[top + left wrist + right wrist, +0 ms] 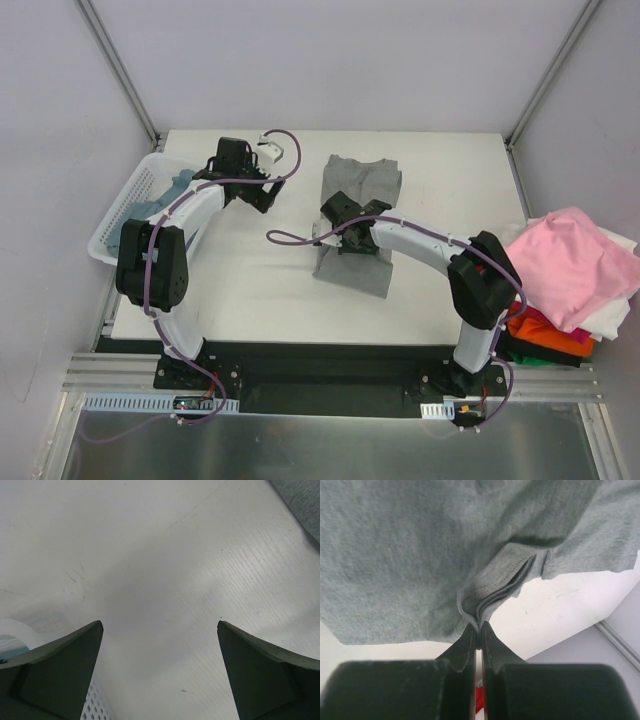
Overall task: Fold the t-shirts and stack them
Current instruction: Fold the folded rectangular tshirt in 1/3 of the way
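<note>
**Grey t-shirt (pixel 361 183) gripped at a bunched edge by my right hand (pixel 338 216)**

Top view: the grey t-shirt lies near the middle of the surface (pixel 250 292), running from the far side toward me. My right hand sits on its right edge, about halfway along its length. My left hand (pixel 266 192) hovers over bare surface, between the shirt and the white slatted basket (pixel 112 216) at the left edge. A blue-teal t-shirt (pixel 176 190) lies inside the basket. Off the right edge of the surface, a pink t-shirt (pixel 566 262) tops a loose pile, with a white t-shirt (pixel 617 318) and an orange t-shirt (pixel 552 338) beneath it.

Left wrist view: my left hand is released, its fingers (pixel 60 672) spread wide with only bare surface between them. A corner of grey cloth shows at the upper right.

Right wrist view: my right hand is clenched on the grey t-shirt. The fingertips (pixel 470 639) pinch a gathered fold with a stitched hem, and the cloth puckers just above them.
</note>
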